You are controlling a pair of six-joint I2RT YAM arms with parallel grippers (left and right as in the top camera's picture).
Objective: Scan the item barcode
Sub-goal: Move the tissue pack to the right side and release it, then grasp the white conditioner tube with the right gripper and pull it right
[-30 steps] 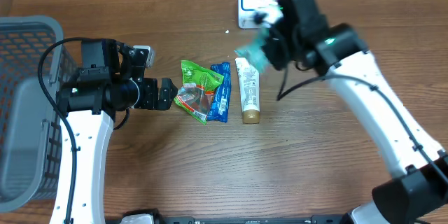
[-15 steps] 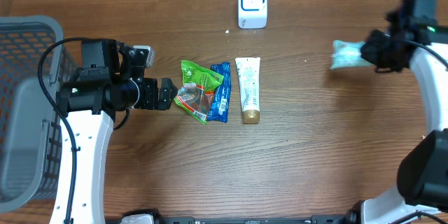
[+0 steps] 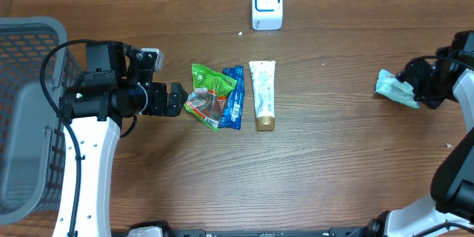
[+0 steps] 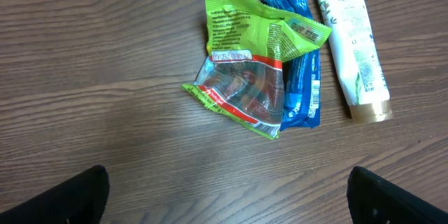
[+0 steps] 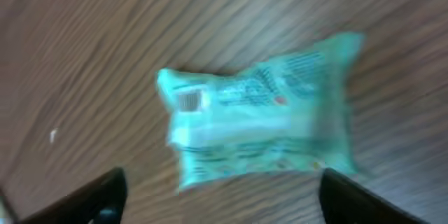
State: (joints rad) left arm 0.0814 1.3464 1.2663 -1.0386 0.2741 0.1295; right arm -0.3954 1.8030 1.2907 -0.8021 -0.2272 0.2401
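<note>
Far left: grey basket (image 3: pixel 29 81) fills the desk's (image 3: pixel 318 178) left edge, with the left arm's cable looped beside it.

Left tool (image 3: pixel 176 100) is spread wide and empty, well above the wood, aimed at the pile just to its right.

Pile, centre-left: the green packet (image 4: pixel 245 77) lies partly over the blue packet (image 4: pixel 304 77), and the white tube (image 4: pixel 353 49) sits just beside the blue one.
- Risk: closing on the green packet could drag or lift the blue one with it, because they overlap.
- Risk: crinkled film may fold and hide a code from the reader.

Scanner (image 3: pixel 266 4) stands at the far edge, well apart from the pile, with bare wood between them.

Broad open desk in the centre-right and along the near side gives good room for carrying.

Far right: the teal packet (image 5: pixel 259 126) lies flat on the desk and is not pinched. The right tool (image 5: pixel 224 199) is spread, with a finger on either side in the wrist view.
- A pale patch near the packet's left end may be the barcode, but it is too blurred to confirm.
- The right desk edge is out of view, so a nudge from the open fingers could push the packet that way.
</note>
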